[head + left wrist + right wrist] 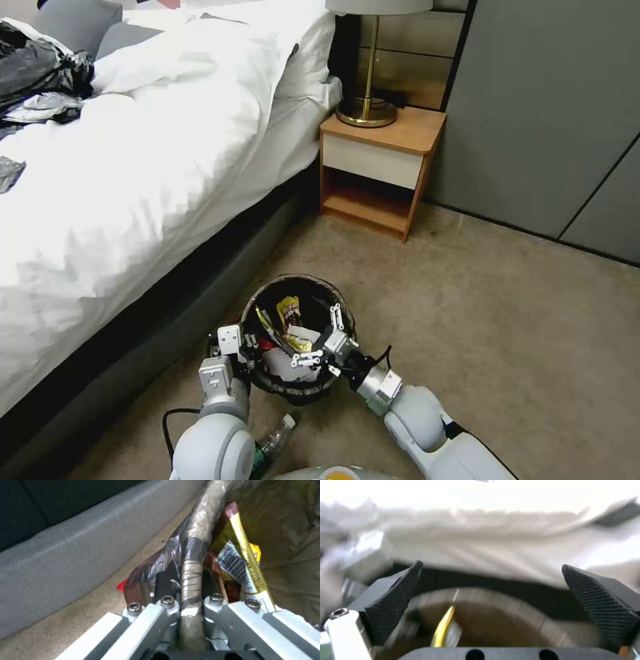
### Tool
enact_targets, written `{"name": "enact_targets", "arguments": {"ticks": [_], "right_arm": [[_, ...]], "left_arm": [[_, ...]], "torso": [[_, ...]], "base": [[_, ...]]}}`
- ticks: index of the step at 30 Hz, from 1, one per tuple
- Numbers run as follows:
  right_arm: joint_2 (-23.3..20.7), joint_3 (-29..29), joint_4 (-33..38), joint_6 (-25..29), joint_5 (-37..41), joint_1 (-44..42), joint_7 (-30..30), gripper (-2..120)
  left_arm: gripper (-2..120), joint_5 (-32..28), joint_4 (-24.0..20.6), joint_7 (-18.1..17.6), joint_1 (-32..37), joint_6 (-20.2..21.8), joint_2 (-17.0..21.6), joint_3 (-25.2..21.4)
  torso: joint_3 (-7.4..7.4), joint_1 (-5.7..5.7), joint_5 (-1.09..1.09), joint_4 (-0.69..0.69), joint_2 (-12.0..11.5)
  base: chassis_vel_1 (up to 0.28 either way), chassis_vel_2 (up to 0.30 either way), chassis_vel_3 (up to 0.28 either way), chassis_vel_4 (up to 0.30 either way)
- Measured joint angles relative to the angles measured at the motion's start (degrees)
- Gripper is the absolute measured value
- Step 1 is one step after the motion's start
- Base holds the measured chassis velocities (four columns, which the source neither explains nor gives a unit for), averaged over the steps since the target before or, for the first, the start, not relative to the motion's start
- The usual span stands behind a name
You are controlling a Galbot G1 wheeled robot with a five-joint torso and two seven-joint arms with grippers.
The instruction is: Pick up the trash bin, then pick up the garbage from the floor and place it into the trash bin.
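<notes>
One bin, lined with a dark bag folded over its rim, is held above the carpet beside the bed. Left gripper: its two fingers are closed on the bin rim — one outside the wall, one inside — with the bag-covered rim pinched between them, as the left wrist view shows. Right gripper: it reaches over the near right side of the bin mouth, its two fingers spread wide apart and holding nothing; the right wrist view shows the bin interior between the textured pads. Garbage in the bin: at least two yellow wrappers, a red piece and a white wad can be made out in the head view; the exact count cannot be told. A yellow wrapper with a barcode leans against the inner wall just beside the left fingers. One small red scrap shows just outside the bin wall in the left wrist view. One clear bottle lies on the carpet below the bin, beside the left arm. Background: one nightstand carrying one brass lamp, and dark plastic bags on the bed.
</notes>
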Motion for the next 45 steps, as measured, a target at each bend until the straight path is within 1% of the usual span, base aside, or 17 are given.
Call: {"name": "enact_targets", "arguments": {"ticks": [2,3,4,5,6,7,8,9,10,11,12,14,15,18,28,40,45], "right_arm": [[0.2,1.0,4.3,-0.4,-0.6,-0.4,2.3,100],[0.2,1.0,4.3,-0.4,-0.6,-0.4,2.3,100],[0.5,1.6,6.5,-0.7,-0.9,-0.7,3.6,100],[1.0,2.9,10.5,-0.9,-1.4,-1.5,5.7,100],[1.0,2.9,10.5,-0.9,-1.4,-1.5,5.7,100],[1.5,4.4,14.6,-1.0,-2.0,-2.8,8.8,100],[1.7,5.3,16.3,-1.0,-2.3,-3.7,10.7,100],[1.7,5.3,16.3,-1.0,-2.3,-3.7,10.7,100],[1.8,6.2,17.1,-0.8,-2.3,-4.6,11.9,100],[2.2,8.1,17.8,-0.2,-2.4,-6.4,13.2,100],[2.2,8.1,17.8,-0.2,-2.4,-6.4,13.2,100],[2.4,10.7,17.8,1.0,-2.4,-9.0,14.5,100],[2.4,12.3,17.2,1.9,-2.3,-10.9,15.7,100],[2.4,14.1,16.0,3.3,-1.9,-13.5,16.6,100],[2.6,15.8,10.8,7.3,-2.4,-15.7,17.5,100],[2.5,15.6,9.8,6.3,-2.1,-12.7,17.9,100],[2.3,15.5,9.8,5.7,-2.0,-12.0,18.0,100]], "left_arm": [[0,0.0,0.4,0.0,0.0,0.0,0.0,-0.3],[0,0.0,0.4,0.0,0.0,0.0,0.0,-0.3],[0,0.0,0.6,0.0,-0.1,0.0,0.0,-0.3],[0,0.0,0.8,0.0,-0.1,0.0,0.0,-0.4],[0,0.0,0.8,0.0,-0.1,0.0,0.0,-0.4],[0,0.0,0.9,0.0,-0.1,-0.1,0.0,-0.7],[0,0.0,0.9,0.0,-0.1,-0.1,0.0,-0.9],[0,0.0,0.9,0.0,-0.1,-0.1,0.0,-0.9],[0,0.0,0.9,0.0,-0.1,-0.2,0.0,-1.0],[0,-0.2,0.8,0.0,0.0,-0.2,0.0,-1.4],[0,-0.2,0.8,0.0,0.0,-0.2,0.0,-1.4],[0,-0.3,0.8,0.0,0.2,-0.4,0.1,-1.8],[0,-0.4,0.8,0.0,0.3,-0.4,0.2,-1.9],[0,-0.6,0.6,0.0,0.4,-0.5,0.2,-2.0],[0,-1.4,0.1,-0.1,0.7,-0.5,0.0,-2.2],[0,-1.6,-0.9,-0.1,1.7,-0.3,0.2,-2.0],[0,-2.7,-1.5,-0.1,2.5,0.2,0.6,-1.9]], "torso": [[0.00,0.00,0.00,0.00,0.0],[0.00,0.00,0.00,0.00,0.0],[0.00,0.00,0.00,0.00,0.0],[0.00,0.00,0.00,0.00,0.0],[0.00,0.00,0.00,0.00,0.0],[0.00,0.00,0.00,0.00,0.0],[0.00,0.00,0.00,0.00,0.0],[0.00,0.00,0.00,0.00,0.0],[0.00,0.00,0.00,0.00,0.0],[0.00,0.00,0.00,0.00,0.0],[0.00,0.00,0.00,0.00,0.0],[0.00,0.00,0.01,-0.02,0.0],[0.00,0.00,0.01,0.00,0.0],[0.00,0.00,0.01,-0.01,0.0],[0.00,0.00,0.01,0.00,0.0],[0.00,0.00,0.00,0.00,0.0],[0.00,0.00,-0.01,0.00,0.0]], "base": [[0.000,0.000,0.000,0.000],[0.000,0.000,0.000,0.000],[0.000,0.000,0.000,0.000],[0.000,0.000,0.000,0.000],[0.000,0.000,0.000,0.000],[0.000,0.000,0.000,0.000],[0.000,0.000,0.000,0.000],[0.000,0.000,0.000,0.000],[0.000,0.000,0.000,0.000],[0.000,0.000,0.000,0.000],[0.000,0.000,0.000,0.000],[0.000,0.000,0.000,0.000],[0.000,0.000,0.000,0.000],[0.000,0.000,0.000,0.000],[0.000,0.000,0.000,0.000],[0.024,0.021,0.018,0.022],[0.079,0.073,0.089,0.073]]}}
